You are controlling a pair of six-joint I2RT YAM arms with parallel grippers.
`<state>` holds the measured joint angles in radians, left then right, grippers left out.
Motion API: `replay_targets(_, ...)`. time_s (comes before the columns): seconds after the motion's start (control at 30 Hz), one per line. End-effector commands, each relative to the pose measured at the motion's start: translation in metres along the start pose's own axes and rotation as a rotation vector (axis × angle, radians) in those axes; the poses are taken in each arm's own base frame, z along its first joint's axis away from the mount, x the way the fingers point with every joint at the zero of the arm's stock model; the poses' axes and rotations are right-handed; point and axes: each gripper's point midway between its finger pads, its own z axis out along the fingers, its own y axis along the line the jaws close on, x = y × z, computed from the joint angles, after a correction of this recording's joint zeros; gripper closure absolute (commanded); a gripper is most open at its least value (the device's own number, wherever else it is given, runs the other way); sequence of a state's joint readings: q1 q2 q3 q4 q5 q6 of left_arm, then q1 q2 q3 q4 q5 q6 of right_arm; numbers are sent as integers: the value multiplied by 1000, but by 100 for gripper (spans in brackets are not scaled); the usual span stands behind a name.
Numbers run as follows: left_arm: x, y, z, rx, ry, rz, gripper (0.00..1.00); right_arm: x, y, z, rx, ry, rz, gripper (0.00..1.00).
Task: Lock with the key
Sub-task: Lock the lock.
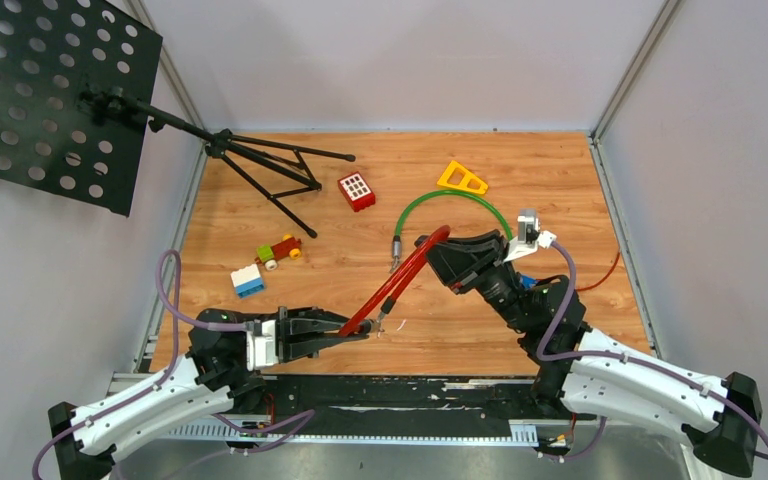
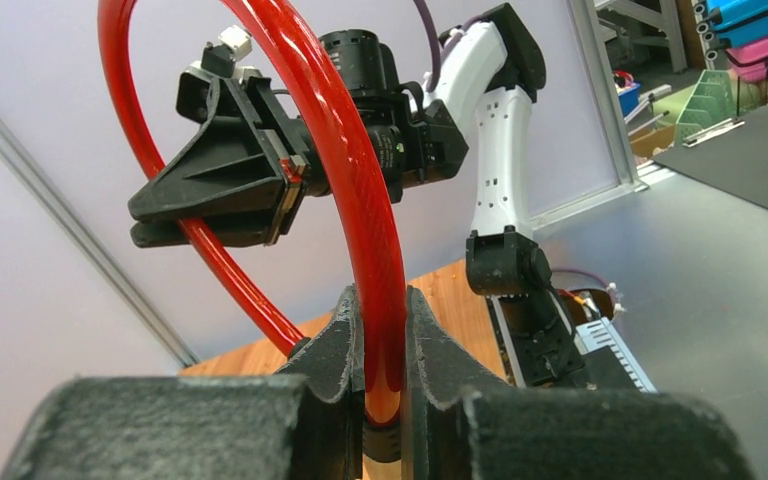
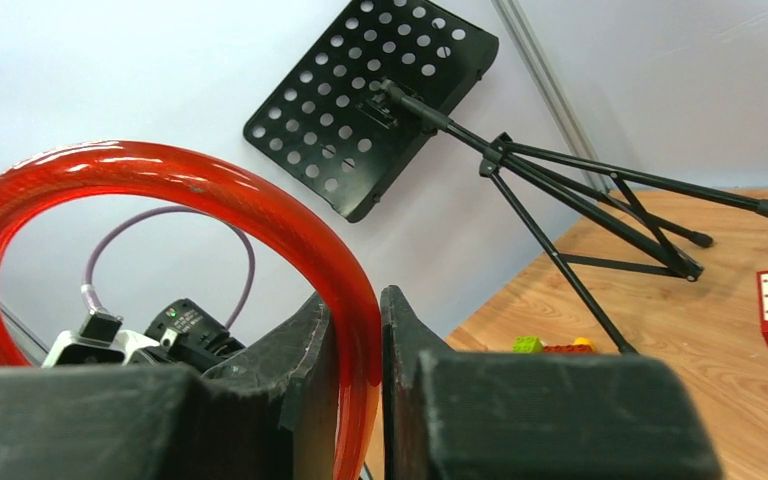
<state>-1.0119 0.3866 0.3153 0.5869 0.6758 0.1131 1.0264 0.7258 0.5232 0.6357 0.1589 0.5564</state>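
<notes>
A red cable lock (image 1: 400, 275) runs as a loop between my two grippers, lifted off the wooden table (image 1: 580, 200). My left gripper (image 1: 358, 333) is shut on the cable just above its black end piece, and the left wrist view shows the red cable (image 2: 360, 190) pinched between its fingers (image 2: 335, 345). My right gripper (image 1: 432, 246) is shut on the top of the loop, where the red cable (image 3: 260, 210) passes between its fingers (image 3: 400, 330). A small pale thing (image 1: 397, 326) lies by the cable's ends. I cannot make out the key.
A green cable lock (image 1: 450, 200) lies curved behind the red one, with a yellow triangle (image 1: 462, 178) beyond it. A red block (image 1: 356, 190), a toy car (image 1: 280, 250) and a blue-white brick (image 1: 248, 281) sit left of centre. A black music stand (image 1: 60, 100) on a tripod (image 1: 270, 165) fills the far left.
</notes>
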Motion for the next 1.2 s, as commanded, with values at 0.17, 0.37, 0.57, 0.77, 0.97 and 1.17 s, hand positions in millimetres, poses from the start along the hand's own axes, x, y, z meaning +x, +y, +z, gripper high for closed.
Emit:
replay_targets(0.17,-36,-15,4,110,-117,63,100,-57,24,12,-50,-222,172,100)
replay_targets(0.37,-39,-15,5,112,-134,61,100,-49,24,17,-59,-205,188,100)
replay_targets(0.57,-39,-16,5,118,-139,55,100,-43,23,20,-58,-193,194,100)
replay_targets(0.77,-35,-6,3,50,-118,72,100,-43,27,15,-67,-177,204,100)
replay_targets(0.97,-34,8,-1,-37,-101,91,100,-49,29,7,-60,-174,209,100)
replay_targets(1.17,-28,23,-3,-120,-59,88,100,-51,34,3,-75,-163,224,100)
